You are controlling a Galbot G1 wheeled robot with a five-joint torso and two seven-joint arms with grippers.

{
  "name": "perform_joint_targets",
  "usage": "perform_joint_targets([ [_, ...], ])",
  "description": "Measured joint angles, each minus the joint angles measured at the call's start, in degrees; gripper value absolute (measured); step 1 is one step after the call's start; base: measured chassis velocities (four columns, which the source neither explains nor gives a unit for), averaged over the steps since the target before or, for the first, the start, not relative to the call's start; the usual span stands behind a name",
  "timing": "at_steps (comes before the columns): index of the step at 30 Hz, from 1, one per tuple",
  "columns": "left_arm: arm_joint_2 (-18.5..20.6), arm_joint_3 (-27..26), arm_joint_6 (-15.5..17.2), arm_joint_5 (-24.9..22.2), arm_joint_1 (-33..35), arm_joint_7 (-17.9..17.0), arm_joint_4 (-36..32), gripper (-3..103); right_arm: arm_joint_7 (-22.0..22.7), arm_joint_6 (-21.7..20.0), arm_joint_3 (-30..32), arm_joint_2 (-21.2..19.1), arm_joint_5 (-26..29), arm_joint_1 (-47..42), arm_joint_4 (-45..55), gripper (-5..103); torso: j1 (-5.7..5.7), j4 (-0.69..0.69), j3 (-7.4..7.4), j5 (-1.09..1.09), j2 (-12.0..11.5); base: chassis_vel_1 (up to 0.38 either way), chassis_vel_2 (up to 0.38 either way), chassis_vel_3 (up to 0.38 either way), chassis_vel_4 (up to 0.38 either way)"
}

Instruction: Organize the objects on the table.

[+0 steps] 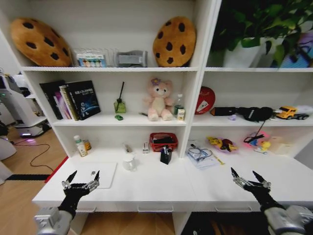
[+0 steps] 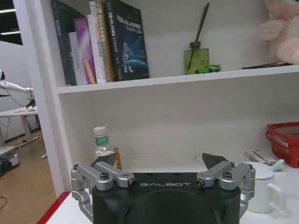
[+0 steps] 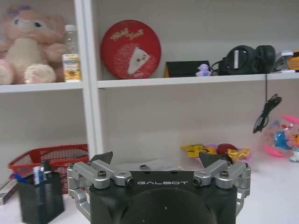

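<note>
A slim silver laptop (image 1: 96,174) lies flat at the left of the white table (image 1: 156,190). My left gripper (image 1: 81,181) hovers open just in front of it, above the table's front edge. A black pen holder (image 1: 166,155) with pens (image 3: 37,174) in it stands near the middle back, in front of the red basket; the right wrist view has this pen holder (image 3: 40,201) too. A tiny green toy car (image 1: 119,117) sits on the shelf above, beside a green bottle, and the toy car (image 2: 208,68) also appears in the left wrist view. My right gripper (image 1: 247,178) is open over the table's right front. Both are empty.
A white mug (image 1: 129,163) stands right of the laptop. A red mesh basket (image 1: 163,141) sits at the back. Small bottles (image 1: 80,146) stand at the back left, papers and glasses (image 1: 200,155) right of centre, and colourful toys (image 1: 222,144) further right. Shelves hold books, a plush and cookie cushions.
</note>
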Motion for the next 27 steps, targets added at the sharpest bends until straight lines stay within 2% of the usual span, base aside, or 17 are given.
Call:
perform_joint_targets([
  [3, 0.0, 0.01, 0.0, 0.0, 0.0, 0.0, 0.02, 100, -0.01, 0.0, 0.0, -0.01, 0.0, 0.0, 0.01, 100, -0.01, -0.01, -0.01, -0.1, 0.01, 0.376, 0.372, -0.339, -0.353],
  [4, 0.0, -0.01, -0.01, 0.01, 0.01, 0.01, -0.02, 100, 0.0, 0.0, -0.01, -0.01, 0.0, 0.0, 0.0, 100, -0.01, 0.02, 0.0, 0.1, 0.0, 0.349, 0.383, -0.359, -0.361],
  [5, 0.0, -0.01, -0.01, 0.01, 0.01, 0.01, -0.02, 100, 0.0, 0.0, -0.01, -0.01, 0.0, 0.0, 0.0, 100, -0.01, 0.02, 0.0, 0.1, 0.0, 0.349, 0.383, -0.359, -0.361],
  [6, 0.0, 0.01, -0.01, 0.0, 0.0, 0.01, -0.01, 100, 0.0, -0.01, 0.0, -0.01, -0.01, -0.01, -0.02, 100, 0.0, -0.03, 0.0, -0.01, 0.0, 0.349, 0.328, -0.367, -0.336],
  [7, 0.0, 0.0, -0.01, 0.0, 0.01, 0.01, 0.01, 100, -0.01, -0.01, 0.0, -0.01, -0.01, 0.01, 0.01, 100, -0.01, 0.03, -0.01, -0.12, 0.01, 0.336, 0.328, -0.352, -0.333],
  [8, 0.0, 0.01, -0.01, 0.0, 0.0, 0.01, 0.01, 100, 0.0, -0.01, 0.0, -0.01, -0.01, -0.04, 0.0, 100, -0.02, -0.03, -0.02, -0.05, 0.02, 0.361, 0.363, -0.352, -0.361],
  [9, 0.0, 0.0, -0.01, 0.0, 0.01, 0.01, 0.0, 100, 0.0, -0.02, 0.0, -0.01, 0.0, 0.0, -0.02, 100, -0.02, 0.01, 0.0, 0.09, 0.01, 0.361, 0.363, -0.377, -0.361],
  [10, 0.0, 0.0, -0.01, 0.0, 0.01, 0.01, 0.0, 100, 0.0, -0.02, 0.0, -0.01, 0.0, 0.0, -0.02, 100, -0.02, 0.01, 0.0, 0.09, 0.01, 0.361, 0.363, -0.377, -0.361],
  [13, 0.0, 0.0, 0.0, 0.0, 0.0, 0.01, 0.01, 100, -0.01, -0.01, -0.01, -0.01, -0.01, 0.0, 0.0, 100, -0.01, 0.0, -0.02, -0.12, 0.01, 0.32, 0.329, -0.343, -0.304],
  [15, 0.0, 0.0, -0.01, 0.0, 0.0, 0.0, 0.01, 100, 0.0, -0.02, 0.0, 0.0, -0.01, -0.04, 0.0, 100, -0.03, -0.04, -0.02, -0.03, 0.02, 0.294, 0.313, -0.299, -0.319],
  [16, 0.01, -0.01, -0.01, 0.0, 0.0, -0.01, 0.0, 100, -0.01, -0.02, -0.01, -0.01, -0.01, 0.0, -0.01, 100, -0.01, 0.01, 0.01, 0.04, 0.01, 0.303, 0.233, -0.252, -0.271],
  [17, 0.01, -0.01, 0.0, 0.0, 0.0, 0.0, 0.01, 100, -0.01, -0.02, -0.01, -0.01, -0.01, 0.01, 0.0, 100, 0.01, 0.02, 0.0, -0.06, 0.0, 0.216, 0.233, -0.252, -0.15],
  [18, 0.01, -0.01, 0.0, 0.0, 0.0, 0.0, 0.01, 100, -0.01, -0.02, -0.01, -0.01, -0.01, 0.01, 0.0, 100, 0.01, 0.02, 0.0, -0.06, 0.0, 0.216, 0.233, -0.252, -0.15],
  [19, 0.01, 0.0, 0.0, 0.0, 0.0, 0.0, 0.01, 100, 0.0, -0.01, 0.0, 0.0, -0.01, -0.05, 0.0, 100, -0.02, -0.06, -0.02, -0.1, 0.02, 0.096, 0.006, -0.091, -0.091],
  [20, 0.01, 0.0, 0.0, 0.0, 0.0, 0.0, 0.01, 100, 0.0, -0.01, 0.0, 0.0, -0.01, -0.05, 0.0, 100, -0.02, -0.06, -0.02, -0.1, 0.02, 0.096, 0.006, -0.091, -0.091],
  [22, 0.0, -0.01, 0.0, 0.0, 0.0, -0.01, 0.01, 100, 0.0, -0.01, -0.01, -0.01, -0.01, 0.02, 0.0, 100, -0.02, 0.07, 0.0, 0.0, 0.01, 0.08, -0.025, 0.013, -0.054],
  [27, 0.0, 0.01, 0.0, 0.0, 0.0, 0.01, 0.0, 100, 0.01, -0.02, 0.0, -0.02, -0.01, 0.01, -0.03, 100, 0.03, -0.02, 0.01, 0.02, -0.02, -0.029, -0.014, 0.07, 0.05],
])
